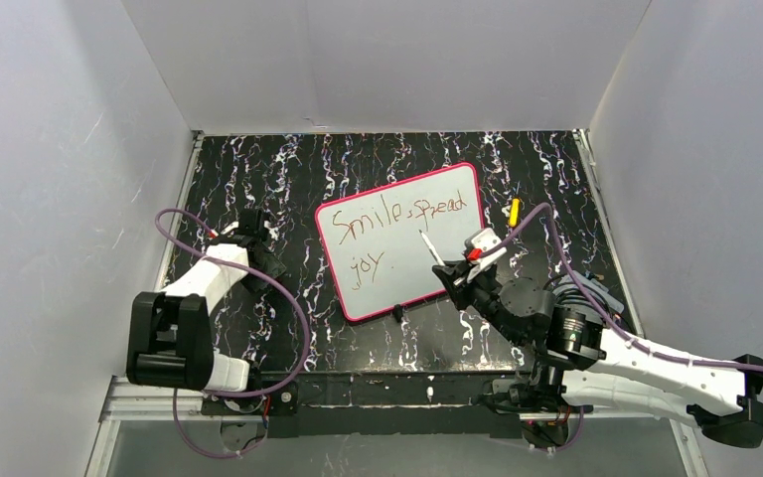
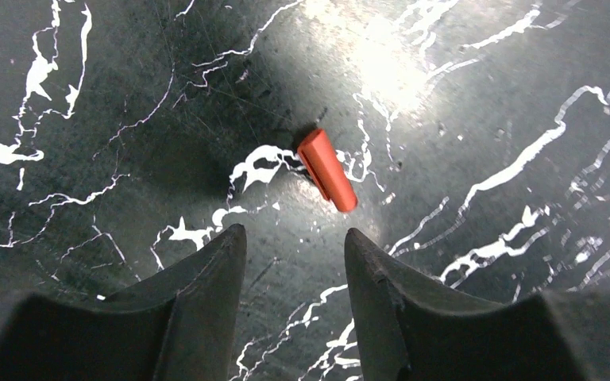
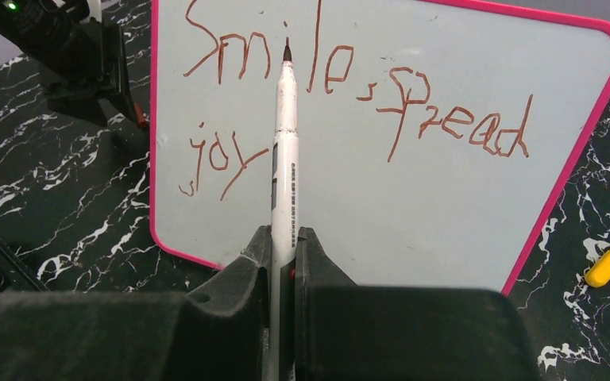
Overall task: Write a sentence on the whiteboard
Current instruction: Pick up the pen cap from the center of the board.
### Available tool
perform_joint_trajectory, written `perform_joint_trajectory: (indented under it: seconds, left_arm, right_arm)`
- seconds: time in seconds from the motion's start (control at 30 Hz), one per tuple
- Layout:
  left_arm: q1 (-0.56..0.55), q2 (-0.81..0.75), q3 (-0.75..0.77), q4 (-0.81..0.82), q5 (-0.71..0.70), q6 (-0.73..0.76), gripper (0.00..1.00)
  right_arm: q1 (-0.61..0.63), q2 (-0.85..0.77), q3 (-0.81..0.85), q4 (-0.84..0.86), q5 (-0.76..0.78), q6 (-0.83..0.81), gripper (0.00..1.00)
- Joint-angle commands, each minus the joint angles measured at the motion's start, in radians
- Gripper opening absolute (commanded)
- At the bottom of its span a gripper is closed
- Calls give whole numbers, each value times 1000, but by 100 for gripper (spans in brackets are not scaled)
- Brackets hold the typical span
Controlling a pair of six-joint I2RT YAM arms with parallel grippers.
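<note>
A white marker is clamped in the right gripper, its long axis aimed forward and its tip over the whiteboard by the "Smile" of the sentence; contact cannot be judged. The whiteboard is laid mid-table, nearer the right arm. The left gripper is held parted and empty, with a red cap just ahead on the black table.

Left arm: white shell, black joint housings, purple cable looped alongside. Right arm: same white-and-black build, purple cable, red-white fitting near wrist. Left gripper, right gripper: matte black tapered fingers.
</note>
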Motion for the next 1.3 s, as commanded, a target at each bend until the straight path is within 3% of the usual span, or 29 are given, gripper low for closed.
perform_joint_trajectory:
  seconds: [0.0,0.43,0.77,1.27]
  left_arm:
    - [5,39,33,23,-51,-55,43]
    - [5,58,47,66,-74,-98,37]
    - [5,1,24,72,-132,-153,40]
    - [5,109,43,88,-95,-197,44]
  right_arm:
    - [-2,-38,-14,58,-5,-19,1]
    - [-2,-16,-37,69,-20,-35,1]
    - [-2,25,-45,98,-22,-35,1]
    - [-2,3,-42,80,-23,-23,1]
